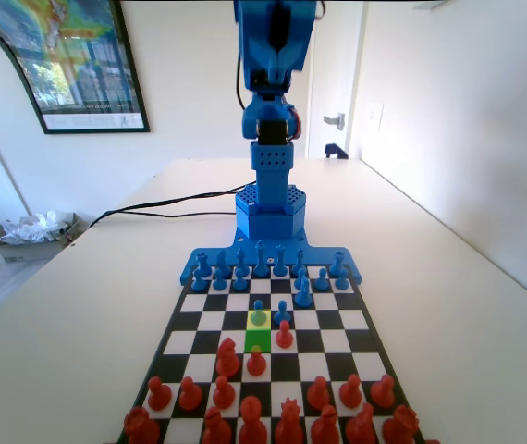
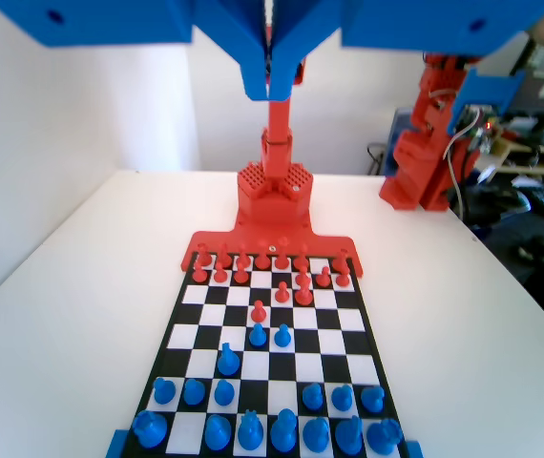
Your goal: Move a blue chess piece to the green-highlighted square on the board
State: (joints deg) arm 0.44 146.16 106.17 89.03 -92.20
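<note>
Wrist view: the hand is seen raised high above the board, its jaws pressed together at the tips and nothing held between them. In the fixed view the blue chess piece is found standing on the paler yellow-green square, with the green-highlighted square directly next to it on the red side — a red pawn appears to be set just beyond, though the overlap is hard to judge. From the hand the pawn lies well below and forward along the board's length — the upright pawn would be reached by a descent after the jaws are parted.
</note>
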